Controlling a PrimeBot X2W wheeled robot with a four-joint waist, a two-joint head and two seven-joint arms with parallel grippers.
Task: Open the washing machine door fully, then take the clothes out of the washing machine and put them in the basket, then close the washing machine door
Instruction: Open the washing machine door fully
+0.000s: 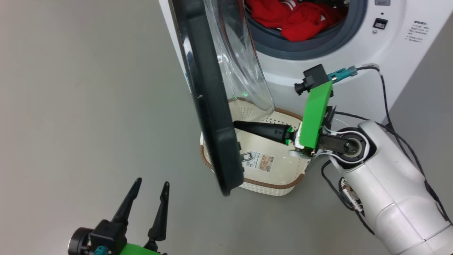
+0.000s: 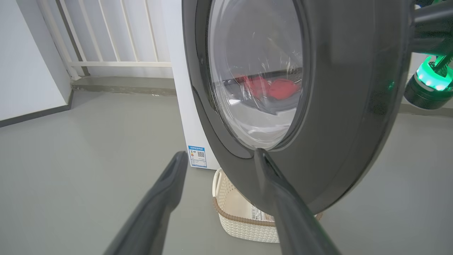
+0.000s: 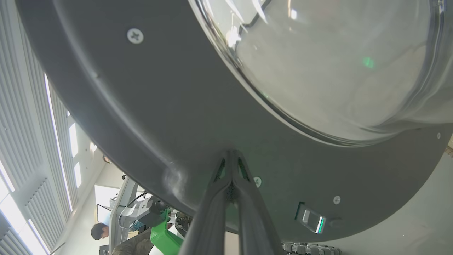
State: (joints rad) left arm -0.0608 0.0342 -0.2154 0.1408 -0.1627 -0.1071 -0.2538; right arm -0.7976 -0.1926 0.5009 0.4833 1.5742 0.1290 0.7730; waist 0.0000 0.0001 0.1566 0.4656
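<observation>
Your right claw (image 1: pixel 236 124), fingers pressed together and holding nothing, touches the inner rim of the washing machine door (image 1: pixel 208 106) at mid-frame, over the basket (image 1: pixel 279 186). Your left claw (image 1: pixel 152 182) hangs wide at lower left. The clothes (image 1: pixel 293 21) lie inside the washing machine (image 1: pixel 318 72) at the top.

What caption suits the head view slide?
Shut right gripper against inner rim of black-rimmed glass washing machine door, above cream perforated basket; red fabric clothes in grey-ringed drum.
</observation>
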